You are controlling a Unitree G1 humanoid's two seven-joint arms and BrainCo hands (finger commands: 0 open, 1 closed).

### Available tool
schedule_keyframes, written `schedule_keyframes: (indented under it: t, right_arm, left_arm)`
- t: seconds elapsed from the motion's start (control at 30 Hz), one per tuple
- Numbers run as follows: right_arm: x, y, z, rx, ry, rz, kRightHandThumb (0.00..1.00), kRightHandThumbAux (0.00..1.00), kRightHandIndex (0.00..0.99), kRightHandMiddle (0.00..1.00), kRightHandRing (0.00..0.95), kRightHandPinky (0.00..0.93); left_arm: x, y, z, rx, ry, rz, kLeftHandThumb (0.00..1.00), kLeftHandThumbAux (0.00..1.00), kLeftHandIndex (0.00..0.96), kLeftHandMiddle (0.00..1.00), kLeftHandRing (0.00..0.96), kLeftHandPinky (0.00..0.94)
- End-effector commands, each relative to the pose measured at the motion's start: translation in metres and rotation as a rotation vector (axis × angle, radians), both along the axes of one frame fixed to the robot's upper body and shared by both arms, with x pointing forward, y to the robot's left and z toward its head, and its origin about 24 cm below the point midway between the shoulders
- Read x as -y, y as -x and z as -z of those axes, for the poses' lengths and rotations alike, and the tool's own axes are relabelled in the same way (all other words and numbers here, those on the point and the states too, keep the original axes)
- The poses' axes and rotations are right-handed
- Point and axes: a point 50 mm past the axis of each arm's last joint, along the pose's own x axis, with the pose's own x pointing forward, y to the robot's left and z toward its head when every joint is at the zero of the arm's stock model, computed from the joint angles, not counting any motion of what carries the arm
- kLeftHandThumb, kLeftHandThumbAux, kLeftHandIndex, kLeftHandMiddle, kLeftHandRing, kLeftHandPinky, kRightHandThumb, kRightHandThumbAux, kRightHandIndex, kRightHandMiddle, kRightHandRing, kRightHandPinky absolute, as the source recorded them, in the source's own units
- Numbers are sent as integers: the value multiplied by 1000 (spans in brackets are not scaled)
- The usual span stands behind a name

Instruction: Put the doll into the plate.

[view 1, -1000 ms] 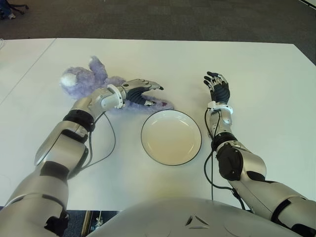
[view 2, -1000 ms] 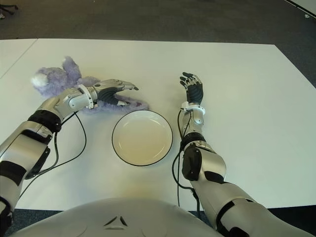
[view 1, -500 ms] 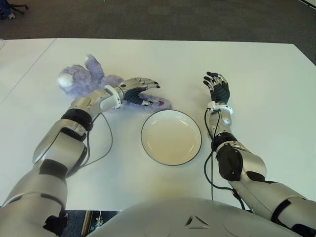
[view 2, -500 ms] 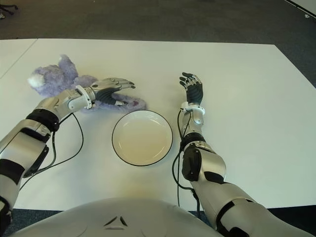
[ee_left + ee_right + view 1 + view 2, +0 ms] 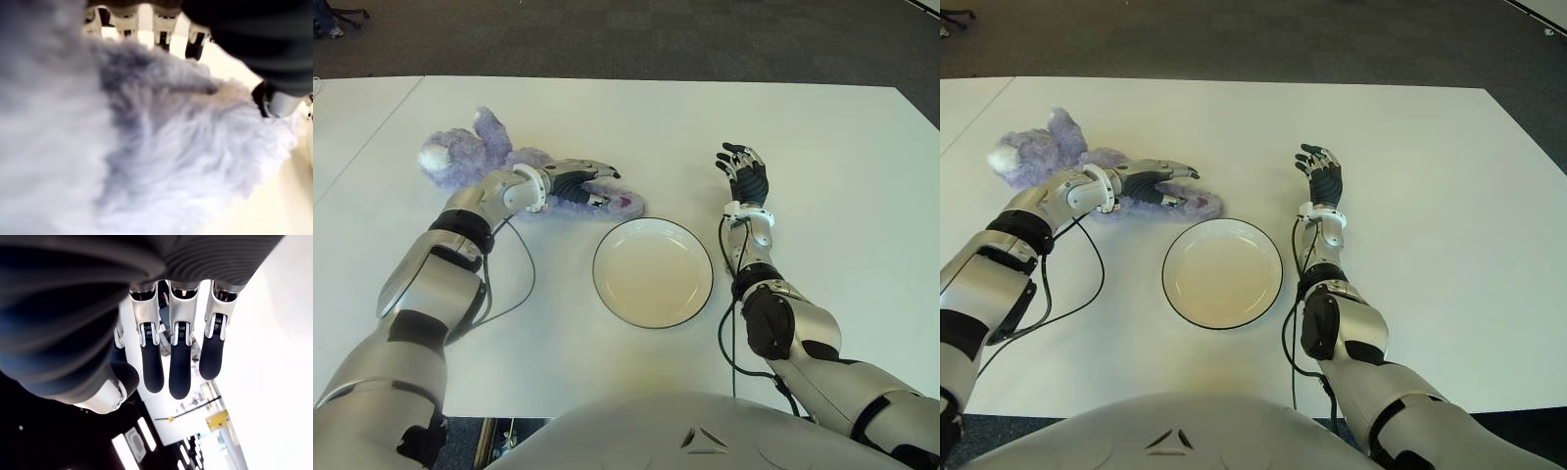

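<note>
My left hand has drawn back toward my left over the doll. Doll dragged slightly left with it.

The doll is shaggy lilac plush. The plate looks like glossy cream ceramic with a dark rim. The worktop is smooth, matt white. The left hand and right hand show silvery shells and dark rubbery fingers.

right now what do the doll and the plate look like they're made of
The doll looks like soft plush: shaggy lilac fur with a white tuft, and the left hand lies over it. The plate looks like glazed ceramic, possibly enamel: smooth cream surface with a thin dark rim. The right hand shows beside the plate, on its right.
</note>
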Motion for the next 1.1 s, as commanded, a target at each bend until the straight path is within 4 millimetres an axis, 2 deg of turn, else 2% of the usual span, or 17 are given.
schedule_keyframes:
  t: [0.03,1.1]
  right_arm:
    - [-21,94,108,-487,-145,20,725,733,412,330,360,317]
    - [-19,92,106,-482,-122,10,728,731,417,340,373,330]
  left_arm:
    - [-11,-4,0,-109,-59,-62,415,261,0,0,0,0]
    - [-21,-8,-8,-202,-136,-92,377,242,0,0,0,0]
